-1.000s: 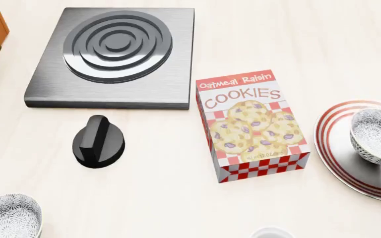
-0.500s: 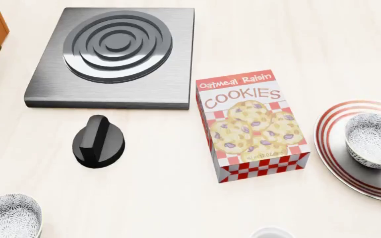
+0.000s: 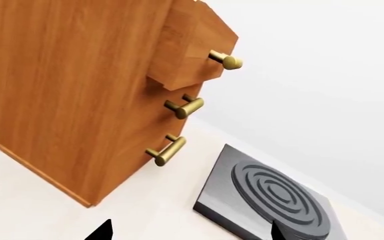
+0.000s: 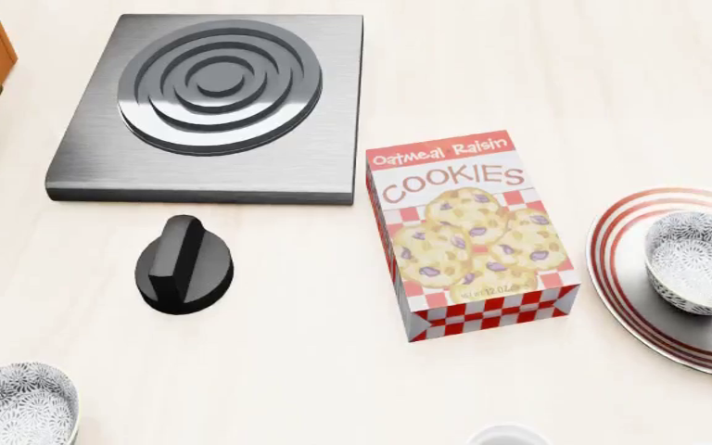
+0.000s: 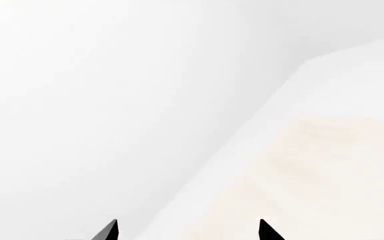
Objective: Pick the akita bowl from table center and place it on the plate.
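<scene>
Pale wood table [image 4: 653, 83] under white walls; both pincers seemingly spread, empty.

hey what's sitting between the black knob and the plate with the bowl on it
In the head view, the cookie box lies between the black knob and the red-ringed plate, which carries the speckled bowl. Bare table fills the rest.
</scene>
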Motion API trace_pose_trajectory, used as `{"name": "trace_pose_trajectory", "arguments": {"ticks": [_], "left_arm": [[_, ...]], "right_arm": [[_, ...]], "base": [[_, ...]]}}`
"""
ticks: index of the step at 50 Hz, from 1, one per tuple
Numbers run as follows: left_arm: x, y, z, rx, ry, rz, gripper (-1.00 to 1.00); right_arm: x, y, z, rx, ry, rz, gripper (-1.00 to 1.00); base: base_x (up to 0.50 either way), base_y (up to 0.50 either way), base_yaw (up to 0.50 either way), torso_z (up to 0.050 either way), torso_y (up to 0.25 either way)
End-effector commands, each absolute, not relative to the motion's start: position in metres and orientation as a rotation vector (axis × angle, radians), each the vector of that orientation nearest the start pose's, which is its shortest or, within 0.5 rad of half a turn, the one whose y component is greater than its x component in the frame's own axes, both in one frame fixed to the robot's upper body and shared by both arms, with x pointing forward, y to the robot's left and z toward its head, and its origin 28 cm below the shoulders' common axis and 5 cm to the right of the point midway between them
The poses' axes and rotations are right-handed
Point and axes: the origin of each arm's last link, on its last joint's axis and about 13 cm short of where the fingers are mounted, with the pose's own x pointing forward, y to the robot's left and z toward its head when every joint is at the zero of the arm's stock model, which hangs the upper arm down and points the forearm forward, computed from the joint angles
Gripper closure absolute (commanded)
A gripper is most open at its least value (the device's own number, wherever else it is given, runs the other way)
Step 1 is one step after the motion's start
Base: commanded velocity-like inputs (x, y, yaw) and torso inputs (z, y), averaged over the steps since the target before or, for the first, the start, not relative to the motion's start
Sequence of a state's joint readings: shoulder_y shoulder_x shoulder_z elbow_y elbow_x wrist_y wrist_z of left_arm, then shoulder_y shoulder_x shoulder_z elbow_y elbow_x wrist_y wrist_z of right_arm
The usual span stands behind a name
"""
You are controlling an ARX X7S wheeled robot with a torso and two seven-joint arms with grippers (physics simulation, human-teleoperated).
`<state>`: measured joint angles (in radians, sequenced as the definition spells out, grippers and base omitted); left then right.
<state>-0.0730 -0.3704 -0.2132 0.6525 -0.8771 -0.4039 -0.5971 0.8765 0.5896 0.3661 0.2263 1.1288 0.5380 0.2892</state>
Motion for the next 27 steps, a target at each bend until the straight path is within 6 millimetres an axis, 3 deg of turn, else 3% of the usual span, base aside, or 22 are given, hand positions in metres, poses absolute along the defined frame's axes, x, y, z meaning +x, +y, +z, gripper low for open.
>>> {"name": "trace_pose_trajectory", "arguments": {"ticks": [1, 4, 12, 19, 27], "left_arm": [[0.198, 0.265, 0.16, -0.45, -0.252, 0.293, -1.0], [0.196, 0.265, 0.161, -0.441, -0.264, 0.295, -1.0], [0.169, 0.254, 0.174, -0.393, -0.352, 0.253, -1.0], [0.141, 0.254, 0.19, -0.369, -0.456, 0.242, -1.0], [0.145, 0.254, 0.185, -0.358, -0.438, 0.225, -1.0]], "right_arm": [[0.272, -0.262, 0.287, 0.701, -0.498, -0.066, -1.0], [0.256, -0.258, 0.293, 0.691, -0.527, -0.038, -1.0], [0.2, -0.25, 0.301, 0.618, -0.551, 0.002, -1.0], [0.132, -0.236, 0.307, 0.551, -0.594, 0.003, -1.0], [0.082, -0.221, 0.309, 0.465, -0.623, -0.014, -1.0]], "base": [[0.0, 0.0, 0.0, 0.0, 0.0], [0.0, 0.0, 0.0, 0.0, 0.0], [0.0, 0.0, 0.0, 0.0, 0.0], [0.0, 0.0, 0.0, 0.0, 0.0], [0.0, 0.0, 0.0, 0.0, 0.0]]}}
